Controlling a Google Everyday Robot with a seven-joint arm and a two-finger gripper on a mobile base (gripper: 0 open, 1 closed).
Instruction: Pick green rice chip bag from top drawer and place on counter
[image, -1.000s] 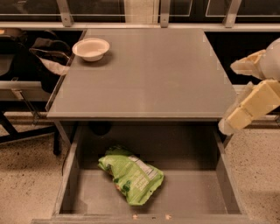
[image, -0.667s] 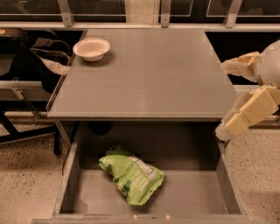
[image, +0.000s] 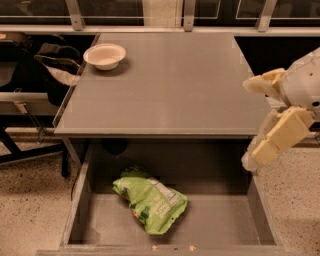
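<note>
The green rice chip bag (image: 150, 200) lies crinkled on the flat bottom of the open top drawer (image: 220, 222), left of its middle, with its white label panel facing up. The grey counter (image: 170, 85) sits above the drawer. My gripper (image: 252, 122) is at the right, beside the counter's right front corner and above the drawer's right wall. Its two cream fingers (image: 275, 140) are spread apart and hold nothing. It is well to the right of the bag and higher than it.
A white bowl (image: 105, 55) stands on the counter's far left corner. A dark bag and chair frame (image: 50, 75) sit to the left of the counter. Speckled floor (image: 30, 200) lies on both sides of the drawer.
My gripper has moved left and slightly down, closer to the counter's right front corner. The bag and the drawer have not moved.
</note>
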